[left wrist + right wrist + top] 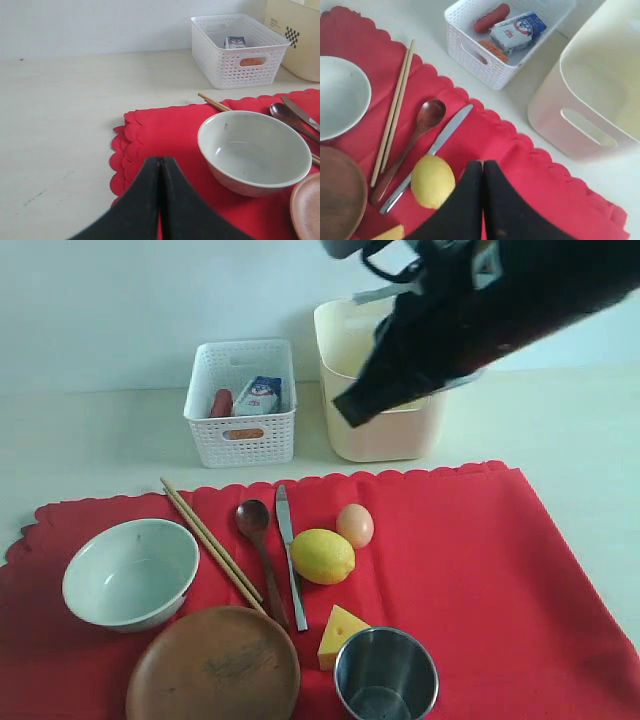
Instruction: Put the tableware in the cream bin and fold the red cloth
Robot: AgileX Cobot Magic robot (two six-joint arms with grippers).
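Red cloth (480, 570) lies spread flat on the bench (90, 440); on it rest the ceramic bowl (130, 573), wooden plate (213, 665), steel cup (386, 675), chopsticks (212, 545), spoon (262, 555) and knife (291, 555); the cream bin (385, 435) stands just beyond the cloth's far edge; the left tool (160, 161) is closed on nothing over the cloth's scalloped corner near the bowl; the right tool (482, 164), likewise closed and empty, hangs raised before the bin.

Just a plain pale wall (150, 300) up at 12 o'clock behind a cream-white tabletop (90, 440), soft even light all over.
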